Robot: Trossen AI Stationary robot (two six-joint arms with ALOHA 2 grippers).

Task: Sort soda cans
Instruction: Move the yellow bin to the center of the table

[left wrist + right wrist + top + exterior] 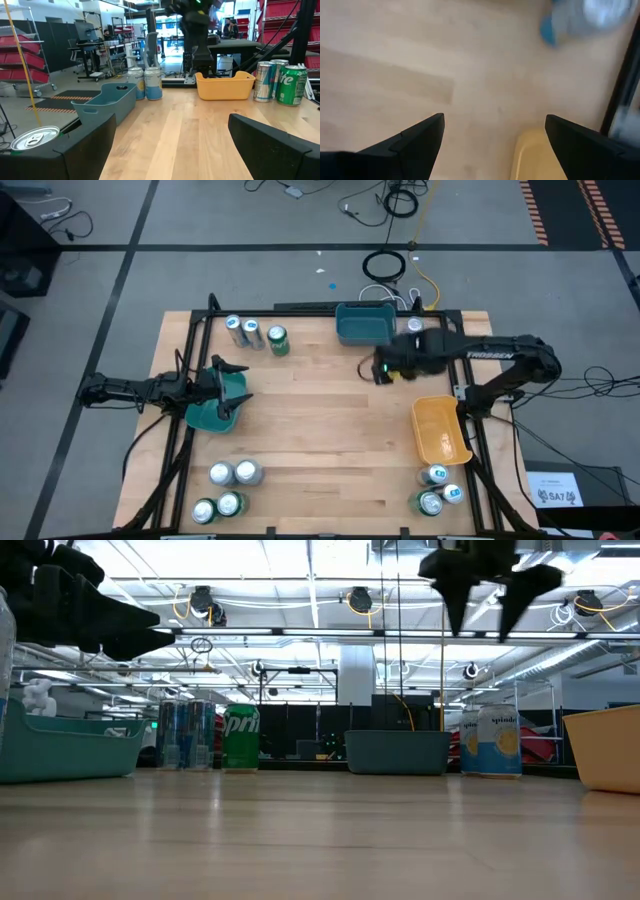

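Observation:
Soda cans stand upright on their bases in groups on the wooden table: three at the far left (254, 334), several at the near left (226, 488), three at the near right (439, 490), and two beside the blue-grey tray (416, 327). My right gripper (380, 370) hangs open high above the table's right part, fingers pointing down (490, 590), with bare wood below it (490, 145). My left gripper (235, 385) waits open and level over the teal tray (205, 417) at the left edge, nothing between its fingers (170, 145).
The blue-grey tray (362, 326) stands at the far edge and the yellow tray (440, 430) at the right edge, just beside my right gripper's reach (540, 155). Open wood lies in the table's middle and near middle (330, 450).

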